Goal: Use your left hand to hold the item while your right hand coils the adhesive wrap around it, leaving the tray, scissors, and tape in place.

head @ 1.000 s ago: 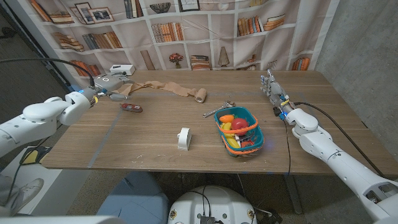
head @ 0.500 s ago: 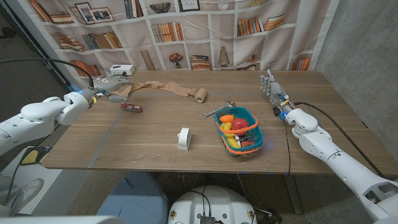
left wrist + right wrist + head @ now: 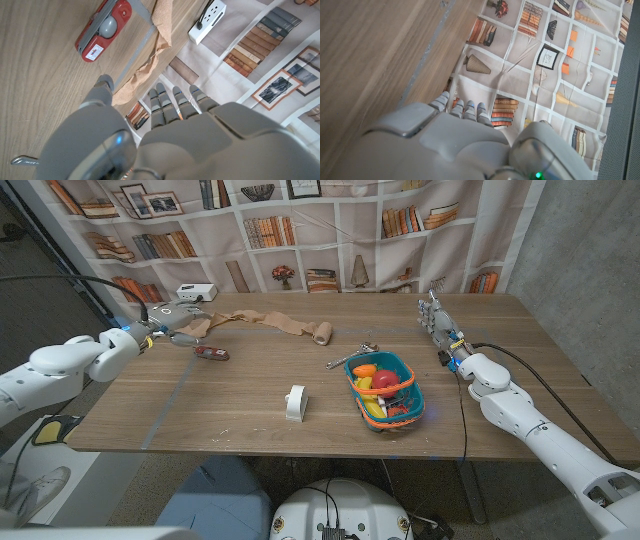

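Two hands: left hand (image 3: 178, 316) open, fingers over wrap (image 3: 270, 323) end; right hand (image 3: 434, 317) upright, open, at desk (image 3: 250, 390) edge.

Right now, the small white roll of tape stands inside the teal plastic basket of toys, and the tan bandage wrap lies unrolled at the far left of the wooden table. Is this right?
Not quite. The small white roll of tape stands on the bare wooden table, left of the teal plastic basket, apart from it, as the head view shows. The tan bandage wrap does lie unrolled at the far left.
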